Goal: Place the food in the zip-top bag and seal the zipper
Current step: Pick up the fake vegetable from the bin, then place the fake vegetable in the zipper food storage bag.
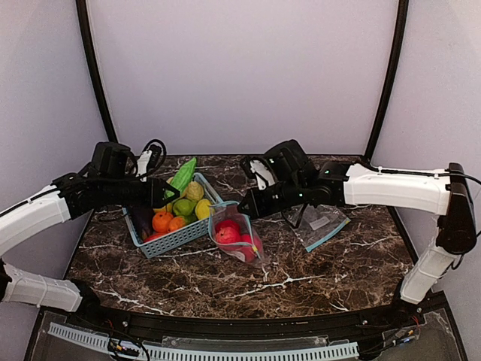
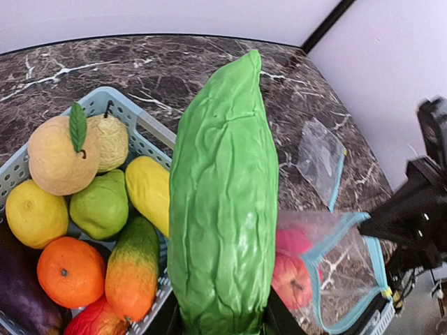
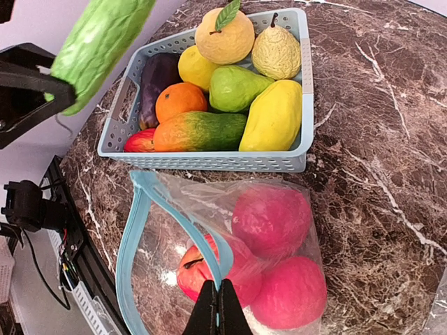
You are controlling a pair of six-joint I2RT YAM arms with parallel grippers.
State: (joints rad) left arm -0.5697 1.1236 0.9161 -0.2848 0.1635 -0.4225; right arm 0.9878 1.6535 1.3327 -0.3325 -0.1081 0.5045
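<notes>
Left pincer [image 1: 167, 189] pinching long green gourd [image 2: 223, 202], axis toward 1 o'clock; zip-top bag [image 1: 239, 235] mouth at 4 o'clock, right pincer [image 3: 216, 307] pinching zipper [image 3: 140, 223].

This is a robot test cell in a lab rather than a home. A dark marble-patterned worktop [image 1: 225, 278] is boxed in on the left, right and far sides by plain pale wall panels [image 1: 240, 68], which meet at black corner posts [image 1: 95, 75]. The left arm [image 1: 34, 214] and the right arm [image 1: 391, 188] rise from the near edge, where a slotted cable duct [image 1: 203, 351] runs. Loose wiring [image 1: 155, 149] shows at the far left.
</notes>
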